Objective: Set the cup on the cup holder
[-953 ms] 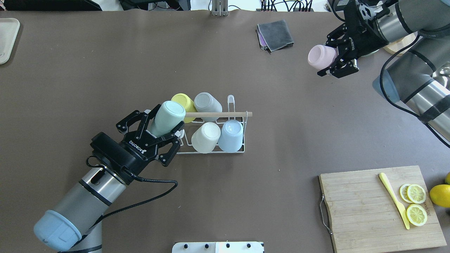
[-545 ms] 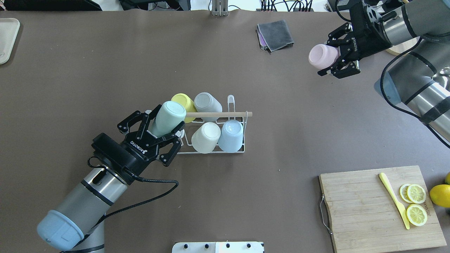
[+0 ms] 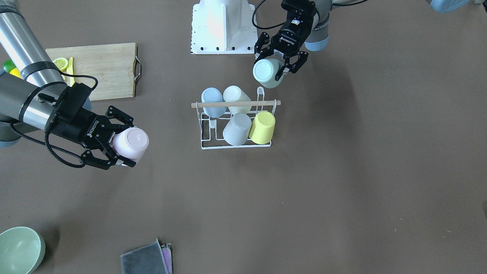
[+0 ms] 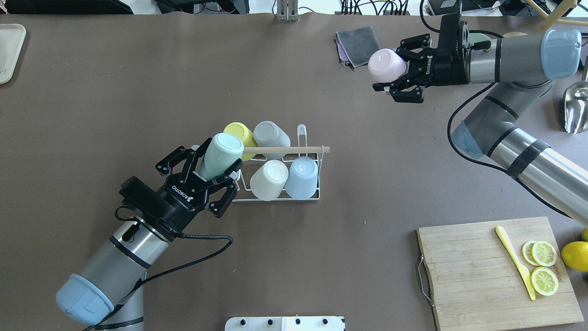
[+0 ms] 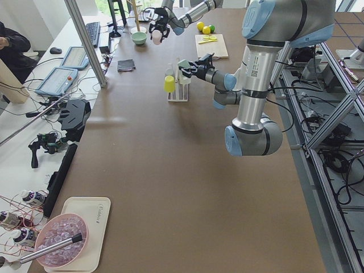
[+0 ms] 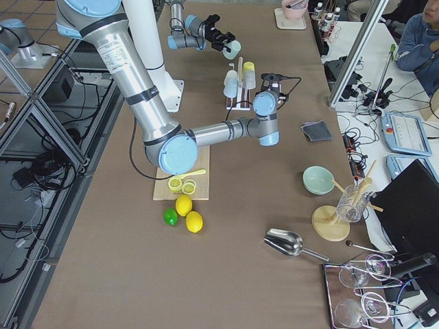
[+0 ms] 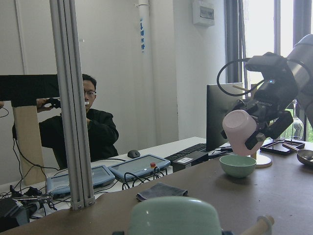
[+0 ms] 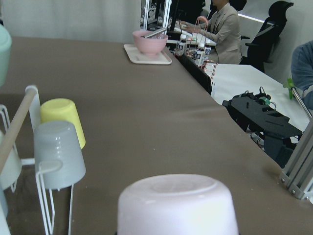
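Left gripper (image 4: pixel 216 161) clamped on mint cup (image 4: pixel 223 149), tilted, at the cup holder (image 4: pixel 294 149) end facing table's left edge. Right gripper (image 4: pixel 390 68) clamped on pink cup (image 4: pixel 385 63) nr far edge, toward far-right corner. Holder sits mid-table w/ yellow cup (image 4: pixel 238 132), grey cup (image 4: pixel 271 133), cream cup (image 4: pixel 269 179), blue cup (image 4: pixel 302 178) upside down on prongs.

The brown bench (image 4: pixel 138 92) carries a white cup holder (image 4: pixel 303 149), a wooden cutting board (image 4: pixel 473 271), a folded cloth (image 4: pixel 360 43) and a green bowl (image 3: pixel 19 249).
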Tool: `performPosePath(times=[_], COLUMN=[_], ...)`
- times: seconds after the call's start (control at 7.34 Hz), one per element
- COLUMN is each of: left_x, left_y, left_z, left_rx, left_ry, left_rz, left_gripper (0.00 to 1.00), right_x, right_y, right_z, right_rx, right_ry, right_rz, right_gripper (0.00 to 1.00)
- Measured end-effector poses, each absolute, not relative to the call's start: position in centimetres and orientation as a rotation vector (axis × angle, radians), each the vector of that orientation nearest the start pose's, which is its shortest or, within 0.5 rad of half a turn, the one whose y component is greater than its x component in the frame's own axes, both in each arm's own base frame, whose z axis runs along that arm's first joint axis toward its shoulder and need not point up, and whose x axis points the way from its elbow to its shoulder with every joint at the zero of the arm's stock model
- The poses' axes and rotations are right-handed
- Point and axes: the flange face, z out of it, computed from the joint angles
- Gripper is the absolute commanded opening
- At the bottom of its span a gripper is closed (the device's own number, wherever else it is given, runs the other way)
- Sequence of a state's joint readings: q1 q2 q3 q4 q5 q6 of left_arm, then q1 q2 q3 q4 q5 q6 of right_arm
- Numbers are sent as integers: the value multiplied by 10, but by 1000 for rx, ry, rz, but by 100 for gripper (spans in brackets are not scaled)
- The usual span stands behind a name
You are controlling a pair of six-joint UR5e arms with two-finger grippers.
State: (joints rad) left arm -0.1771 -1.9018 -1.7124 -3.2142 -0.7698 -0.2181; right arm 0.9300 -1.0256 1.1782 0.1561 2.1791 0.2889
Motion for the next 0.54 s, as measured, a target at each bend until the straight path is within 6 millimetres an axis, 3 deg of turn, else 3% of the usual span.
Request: performPosePath(times=[0.27,0.54], left_x=[452,463], left_y=[-289,-292], left_z=[260,260], left_rx=[1644,1642], left_ry=[1066,1049], left_rz=[-98,-111], left_gripper=[0,0], right_x=[-354,-350], right_y=[-569,-562], right_z=[345,352], right_rx=[1488,1541], right_ry=[-1402,-1491], right_rz=[-694,-675], right_gripper=[0,0])
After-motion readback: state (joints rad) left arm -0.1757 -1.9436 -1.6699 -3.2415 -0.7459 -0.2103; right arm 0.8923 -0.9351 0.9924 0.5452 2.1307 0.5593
